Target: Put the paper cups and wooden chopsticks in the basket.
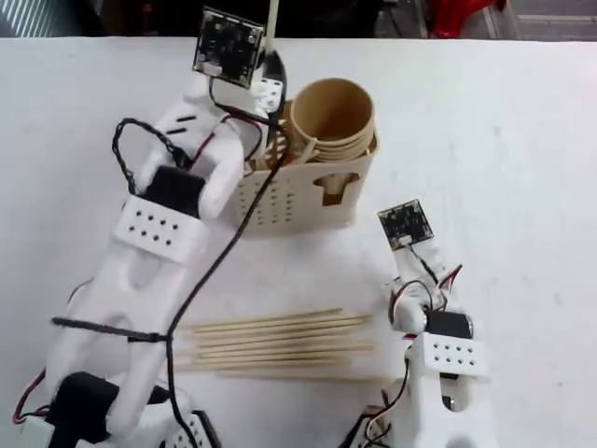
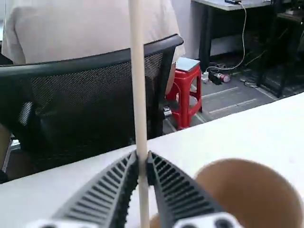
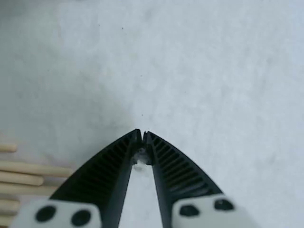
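One pale wooden chopstick (image 2: 137, 71) pinched upright in the left gripper (image 2: 141, 159), over the cream perforated plastic basket (image 1: 298, 201).
Light, stiff and probably slick, it suits a mid-length pinch. Tan paper cups (image 1: 331, 107) sit stacked inside the basket; loose chopsticks (image 1: 280, 341) lie near it. The right wrist view shows the right gripper (image 3: 142, 135) pressed together on nothing.

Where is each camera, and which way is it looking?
High view: above the table, looking down; left arm, right arm, basket, paper cups.
Left wrist view: left arm, facing the room; left gripper holds upright chopstick.
Right wrist view: right arm, facing down at table; right gripper shut.
Shared: loose chopsticks, high and right wrist views.
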`<action>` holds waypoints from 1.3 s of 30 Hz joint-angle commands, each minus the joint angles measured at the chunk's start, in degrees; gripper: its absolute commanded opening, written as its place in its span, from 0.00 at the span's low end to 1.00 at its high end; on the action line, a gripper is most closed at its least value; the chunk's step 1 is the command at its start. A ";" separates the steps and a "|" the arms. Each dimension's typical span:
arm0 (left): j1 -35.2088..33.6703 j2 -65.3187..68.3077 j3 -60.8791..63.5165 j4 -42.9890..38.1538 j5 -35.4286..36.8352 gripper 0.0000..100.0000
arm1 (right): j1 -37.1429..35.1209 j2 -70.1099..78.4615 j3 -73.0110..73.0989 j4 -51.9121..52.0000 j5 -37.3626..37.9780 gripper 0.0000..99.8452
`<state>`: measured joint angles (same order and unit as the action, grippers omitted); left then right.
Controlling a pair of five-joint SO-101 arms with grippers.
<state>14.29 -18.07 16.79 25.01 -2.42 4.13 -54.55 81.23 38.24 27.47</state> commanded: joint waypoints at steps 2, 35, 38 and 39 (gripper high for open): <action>-0.66 -0.31 0.26 -1.67 0.35 0.02 | -0.40 -0.75 -0.18 -0.84 0.53 0.02; 5.85 -26.24 7.21 71.30 -39.91 0.16 | -0.13 -0.57 -0.18 -0.84 0.53 0.02; 8.92 -26.33 16.53 71.21 -44.22 0.16 | -0.13 -0.57 -0.18 -0.84 0.53 0.02; 9.89 -26.33 19.25 70.33 -44.66 0.16 | -0.13 -0.57 -0.18 -0.84 0.53 0.02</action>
<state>21.41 -44.18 29.63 95.87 -44.09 4.22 -54.55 81.23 38.24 27.47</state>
